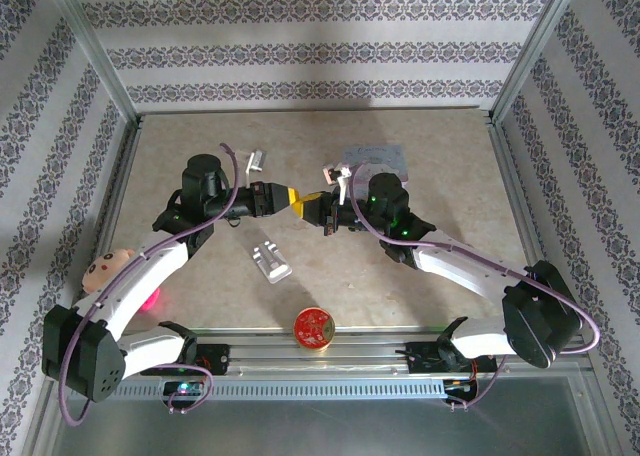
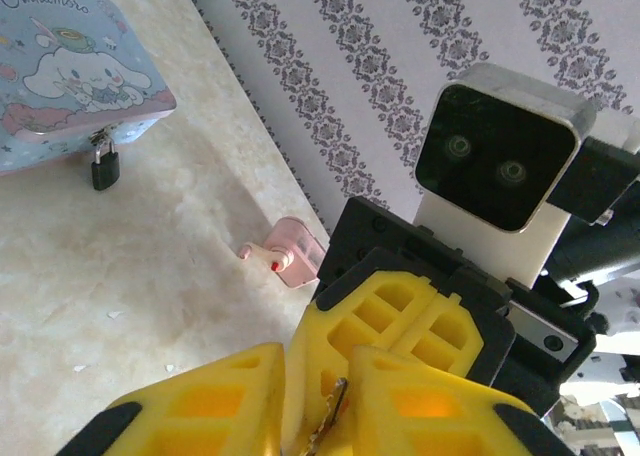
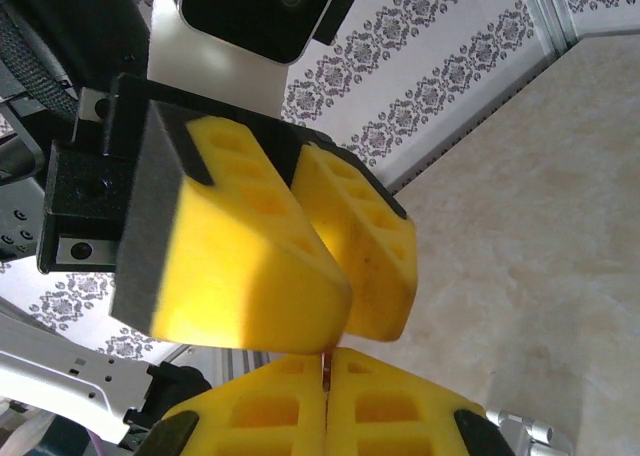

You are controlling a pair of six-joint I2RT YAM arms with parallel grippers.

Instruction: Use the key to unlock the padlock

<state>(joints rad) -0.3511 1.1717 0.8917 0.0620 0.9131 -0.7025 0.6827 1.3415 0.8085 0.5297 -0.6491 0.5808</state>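
- Yellow foam tips of the left gripper [image 1: 289, 198] and the right gripper [image 1: 311, 207] meet nose to nose over the middle of the table [image 1: 450, 186].
- From its base at the near left corner, the left arm sweeps up and inward, and its wrist points to the right.
- From the near right corner, the right arm mirrors it. Its long white link runs up and to the left, and its wrist points left.
- The right gripper's pads are pressed flat together, pinching a thin sliver of metal, the key [image 2: 335, 404], whose free end pokes toward the left gripper.
- The left gripper's fingers [image 2: 200, 411] stand close on either side of the key with a slim gap between them. Whether they already press on it cannot be told.
- The padlock [image 2: 104, 166], small and dark, hangs by its shackle from the clasp on the side wall of the tin box [image 2: 60, 66]. It sits toward the far side of the table, apart from both grippers.
- On the tin's pale blue lid the writing reads "Cinnamoro", cut off at the edge of the left wrist view, above a white long-eared cartoon figure.
- A small pink object [image 2: 290, 251] lies on the table between the tin and the grippers.
- A silver block [image 1: 270, 261] lies nearer the arms' bases, and a round red-and-gold tin [image 1: 313, 328] sits at the near edge.
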